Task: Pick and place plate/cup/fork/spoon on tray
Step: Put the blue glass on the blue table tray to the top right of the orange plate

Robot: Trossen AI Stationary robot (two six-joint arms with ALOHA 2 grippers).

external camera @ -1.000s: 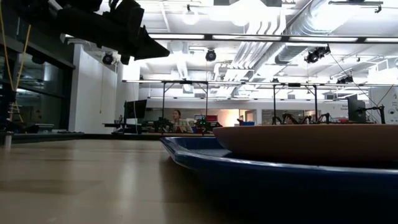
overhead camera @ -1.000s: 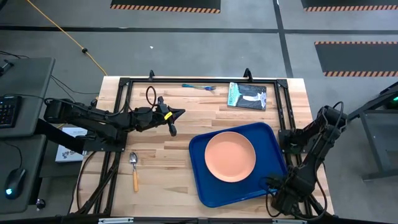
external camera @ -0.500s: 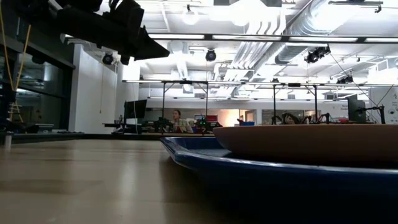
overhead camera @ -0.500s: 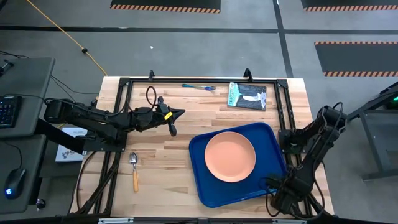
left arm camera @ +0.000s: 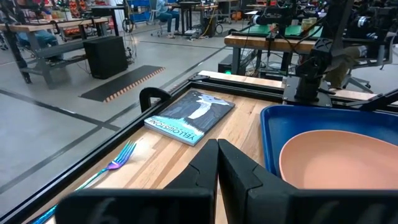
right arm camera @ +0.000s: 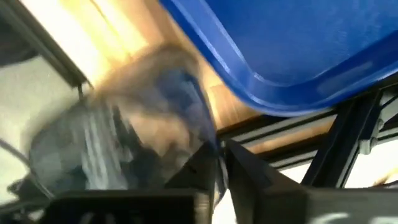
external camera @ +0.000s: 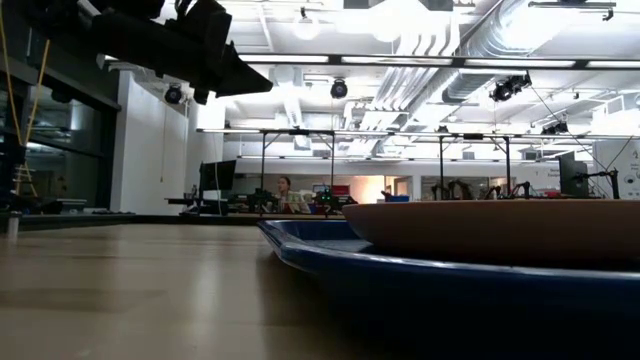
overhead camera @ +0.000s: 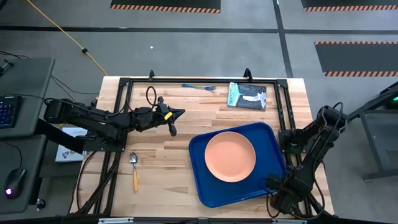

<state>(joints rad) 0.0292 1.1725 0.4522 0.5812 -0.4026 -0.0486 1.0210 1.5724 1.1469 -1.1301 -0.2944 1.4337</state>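
The plate (overhead camera: 230,156) sits in the tray (overhead camera: 205,186). A book (overhead camera: 247,96) and fork (overhead camera: 199,86) lie beyond the tray, the spoon (overhead camera: 134,170) well left. Left gripper (overhead camera: 173,129) hovers left of the tray, jaws together. Right gripper (right arm camera: 217,168) hangs by its corner, jaws together.

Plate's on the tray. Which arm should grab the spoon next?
Left, probably. The left gripper hangs over the table's left half, near the spoon. The right gripper hangs at the tray's near right corner, with the tray between.

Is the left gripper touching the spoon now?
Apart. The high view shows the left gripper shut over bare wood, with a clear stretch of table between it and the spoon.
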